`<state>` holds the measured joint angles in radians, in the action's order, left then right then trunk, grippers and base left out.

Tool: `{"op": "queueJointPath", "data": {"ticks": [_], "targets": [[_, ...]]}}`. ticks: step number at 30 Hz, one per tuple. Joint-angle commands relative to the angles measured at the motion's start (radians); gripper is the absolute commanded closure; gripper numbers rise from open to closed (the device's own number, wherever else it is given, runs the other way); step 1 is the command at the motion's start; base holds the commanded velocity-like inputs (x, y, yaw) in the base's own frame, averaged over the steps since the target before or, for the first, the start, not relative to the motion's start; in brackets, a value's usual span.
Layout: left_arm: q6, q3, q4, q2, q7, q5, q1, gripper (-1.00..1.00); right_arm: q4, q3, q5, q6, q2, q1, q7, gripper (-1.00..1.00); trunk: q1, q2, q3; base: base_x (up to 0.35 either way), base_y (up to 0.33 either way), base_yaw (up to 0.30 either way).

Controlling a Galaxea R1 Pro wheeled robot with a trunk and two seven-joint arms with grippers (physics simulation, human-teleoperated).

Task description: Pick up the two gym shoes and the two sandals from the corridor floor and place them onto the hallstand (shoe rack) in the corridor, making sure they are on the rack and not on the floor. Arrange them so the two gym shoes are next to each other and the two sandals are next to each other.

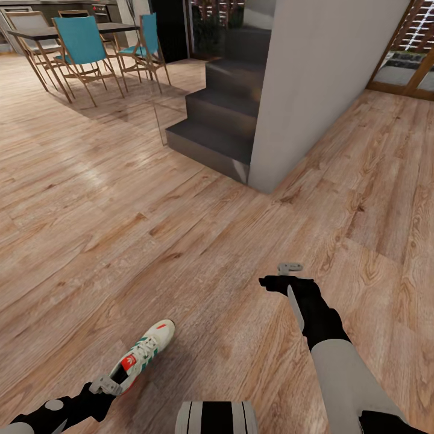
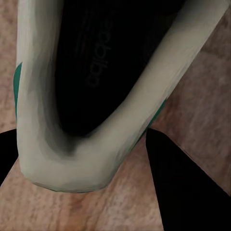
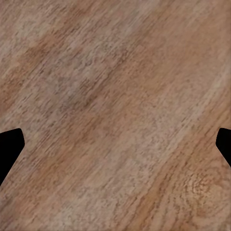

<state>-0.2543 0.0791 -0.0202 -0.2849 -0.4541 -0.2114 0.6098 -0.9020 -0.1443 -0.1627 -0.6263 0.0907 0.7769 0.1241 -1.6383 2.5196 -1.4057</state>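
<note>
Bare corridor floor is lying open between the right gripper's spread fingers; a gym shoe's heel collar is blocking the gap between the left fingers

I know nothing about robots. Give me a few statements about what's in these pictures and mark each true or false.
1. A white sneaker is at the left gripper. True; the left wrist view looks into its dark opening.
2. The right gripper holds a sandal. False; its fingers are spread wide over bare wooden floor.
3. Blue chairs stand at a table far back on the left. True.
4. The stairs are bright red. False; they are dark grey.
5. The sneaker sits on a shelf. False; nothing but floor shows under it.
</note>
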Motion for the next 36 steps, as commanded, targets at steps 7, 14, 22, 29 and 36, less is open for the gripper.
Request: {"op": "queueJointPath", "data": {"ticks": [7, 14, 22, 29, 36], "targets": [[-0.007, -0.002, 0.000, 0.000, 0.004, -0.003, 0.001, 1.00, -0.001, -0.005, -0.011, -0.004, 0.001, 0.001, 0.009, -1.00, 0.000, 0.000, -0.001, 0.000, 0.000, 0.000], [-0.007, -0.001, 0.000, 0.000, 0.004, -0.003, 0.001, 1.00, -0.001, -0.005, -0.011, -0.004, 0.001, 0.000, 0.009, -1.00, 0.000, 0.000, -0.001, 0.000, 0.000, 0.000], [-0.007, -0.001, 0.000, 0.000, 0.003, -0.003, 0.001, 1.00, -0.001, -0.005, -0.011, -0.004, 0.001, 0.000, 0.009, -1.00, 0.000, 0.000, -0.001, 0.000, 0.000, 0.000], [-0.007, -0.001, -0.001, 0.003, 0.003, -0.003, 0.001, 1.00, -0.001, -0.005, -0.011, -0.004, 0.001, 0.000, 0.009, -1.00, 0.001, 0.000, 0.011, 0.000, 0.000, 0.000], [-0.007, -0.002, -0.002, 0.005, 0.003, -0.002, 0.001, 1.00, -0.001, -0.004, -0.011, -0.004, 0.001, 0.000, 0.009, -1.00, 0.005, -0.002, 0.038, 0.000, 0.000, 0.000]]}}
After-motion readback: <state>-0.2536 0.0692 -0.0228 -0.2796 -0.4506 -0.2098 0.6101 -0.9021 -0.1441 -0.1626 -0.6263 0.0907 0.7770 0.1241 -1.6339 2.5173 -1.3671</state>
